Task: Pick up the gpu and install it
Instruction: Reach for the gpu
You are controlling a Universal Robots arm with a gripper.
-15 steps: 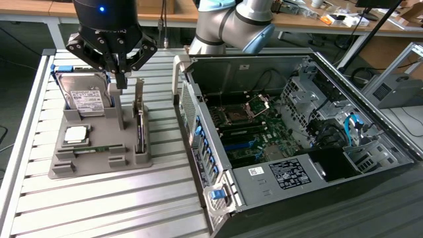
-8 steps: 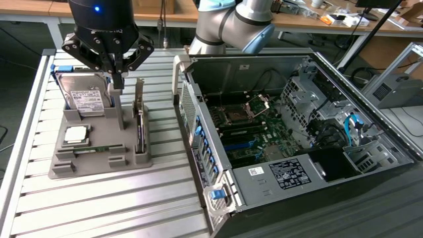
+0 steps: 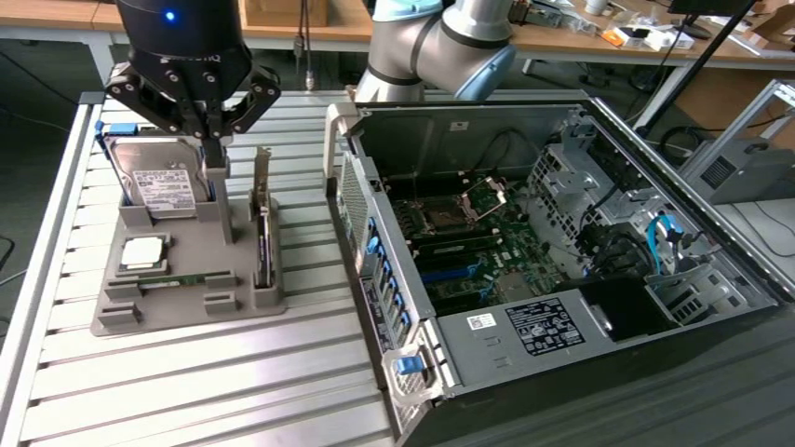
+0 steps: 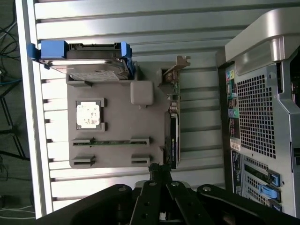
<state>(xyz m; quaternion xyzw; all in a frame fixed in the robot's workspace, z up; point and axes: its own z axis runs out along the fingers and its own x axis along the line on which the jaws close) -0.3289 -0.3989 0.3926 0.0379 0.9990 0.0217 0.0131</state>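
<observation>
Exterior view: the gripper (image 3: 214, 138) is hanging over the far part of the grey tray (image 3: 174, 317), which is lying on the slatted table (image 3: 186, 391) at the exterior view's left.
Gripper state: its fingers are pressing together, clenched on nothing.
Gpu place: the gpu (image 3: 263, 237) is standing on its long edge in the slot along the side of the tray nearest the computer case (image 3: 559, 233), not yet lifted.
Gpu axis: its long axis is running along that tray side, roughly parallel to the case's near wall.
Gpu heading: its silvery bracket (image 3: 262, 172) is sticking up at the far end, by the hard drive (image 3: 162, 177).
Wrist view: the gpu (image 4: 172, 126) is showing edge-on as a thin dark strip, with the bracket (image 4: 180, 63) at the hard drive's (image 4: 84, 63) end and the gripper (image 4: 154, 169) sitting near the opposite end.
Other parts: a processor (image 3: 143, 251) and a memory stick (image 3: 186, 278) are lying in the tray.
Case: it is lying open, its motherboard (image 3: 466, 247) facing up.
</observation>
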